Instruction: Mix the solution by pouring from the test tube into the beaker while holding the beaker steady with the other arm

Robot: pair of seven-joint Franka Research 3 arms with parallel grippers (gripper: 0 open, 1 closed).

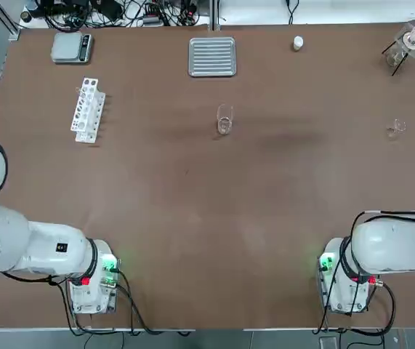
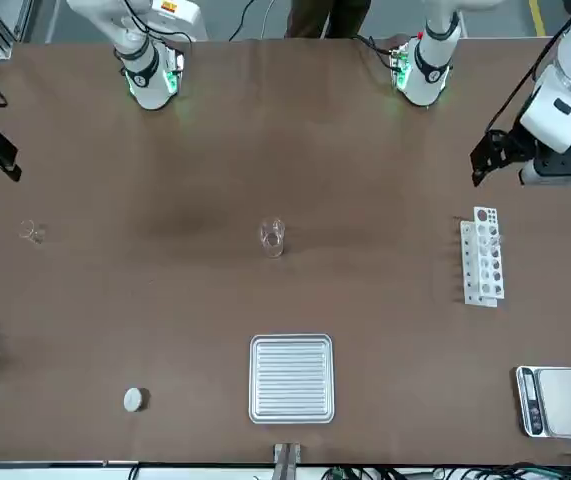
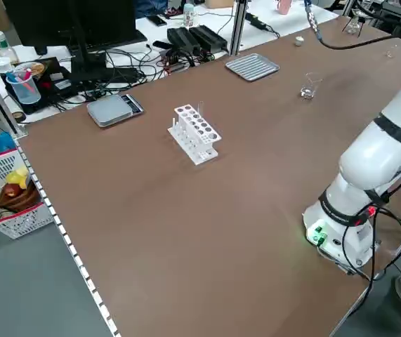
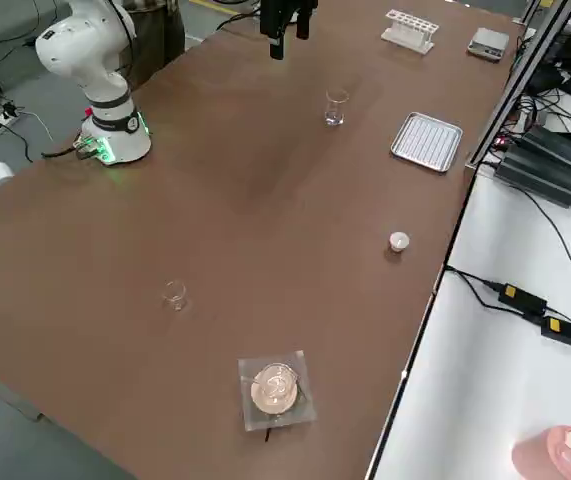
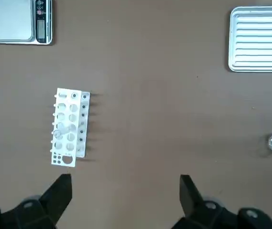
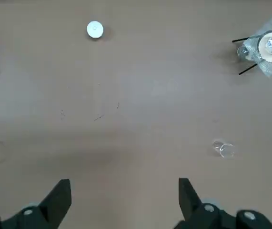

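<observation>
the test tube cannot be picked out for sure; a faint clear shape stands in the white rack (image 1: 88,110), on the left arm's side of the tabletop (image 1: 192,218), and that may be it. nearest the bases, both arms are drawn back and held high. the left hand (image 5: 125,191) hangs over bare tabletop just short of the rack, fingers spread wide and holding nothing. the right hand (image 6: 124,191) hangs on its own side, likewise spread and empty, with a small clear glass (image 6: 223,149) standing a little ahead of it. farther out, the beaker (image 1: 224,120) stands upright alone at the middle, well apart from the rack and from both hands; whether it holds liquid is too small to tell. beyond it lie a ribbed metal tray (image 1: 212,57), a scale (image 1: 71,48) and a small white cap (image 1: 298,43).

this layout fits either a tube waiting in the rack before a pour or one set back after it. any pour would need one hand closed on the tube and the other around the beaker.
</observation>
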